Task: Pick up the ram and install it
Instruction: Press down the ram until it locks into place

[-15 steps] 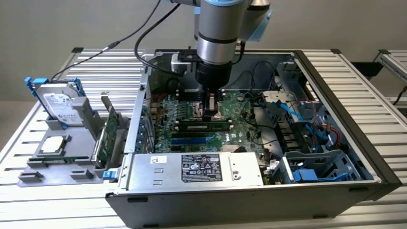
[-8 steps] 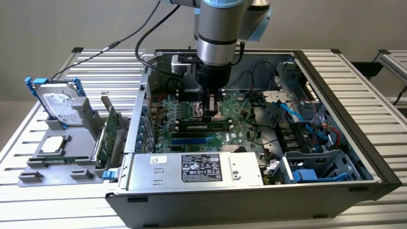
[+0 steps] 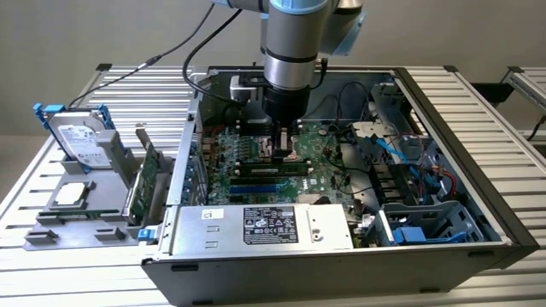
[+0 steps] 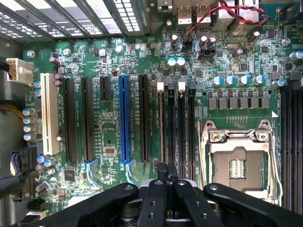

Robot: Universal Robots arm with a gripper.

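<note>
The open computer case (image 3: pixel 341 192) stands on the slatted table (image 3: pixel 51 268) with the motherboard (image 3: pixel 256 173) exposed. The arm hangs over the board's centre; its gripper (image 4: pixel 166 172) is clenched, with nothing between the fingers. The ram (image 3: pixel 273 170) lies in a slot at 6 o'clock from the gripper, so it appears already installed; whether it is fully latched cannot be told. Its long axis runs from 9 to 3 o'clock in the exterior view, edge-on in the slot.

Ram (image 3: pixel 275 169): long thin green stick w/ black chips, seated flat in a motherboard slot, just below my gripper.
</note>
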